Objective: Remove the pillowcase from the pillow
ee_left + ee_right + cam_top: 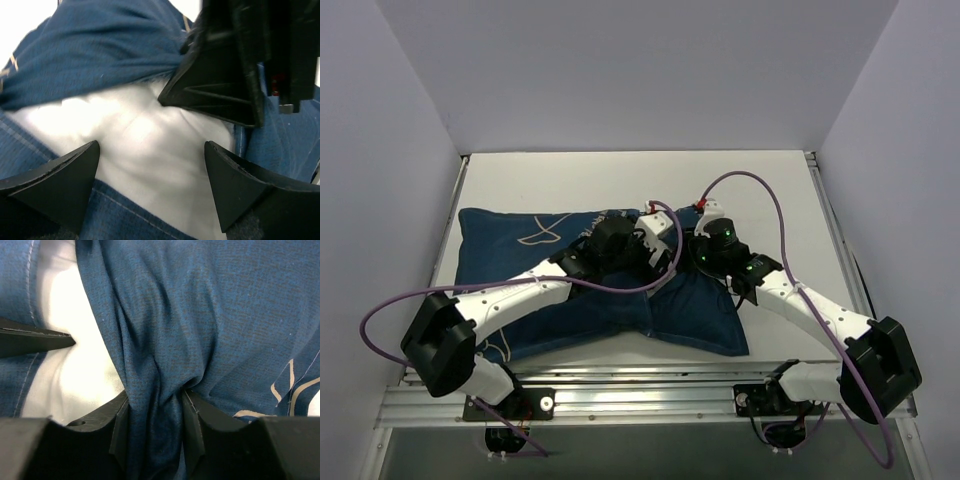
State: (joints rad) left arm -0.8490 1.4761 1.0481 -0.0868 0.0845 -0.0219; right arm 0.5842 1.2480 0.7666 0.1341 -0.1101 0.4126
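At the table's [620,175] middle the pillowcase [500,250] lies long axis left-right, right gripper [155,402] pinching a fold by its opening, left gripper [151,150] wide open, empty, just over the bared pillow [125,115].

Two slim arms in glossy white shells, the left arm [512,293] and the right arm [815,306], end at the near side in bulky matte black rounded joint housings [440,345]. A thin purple cable [367,322] runs out on the left of the left arm. A second purple cable [750,173] runs over the far end of the right one. Small green indicator lights [727,238] glow on the right arm's black wrist block. The left gripper [151,150] has matte black wedge-shaped fingers [60,175] with scuffed edges. The right gripper [156,400] has black moulded fingers [95,425] too.
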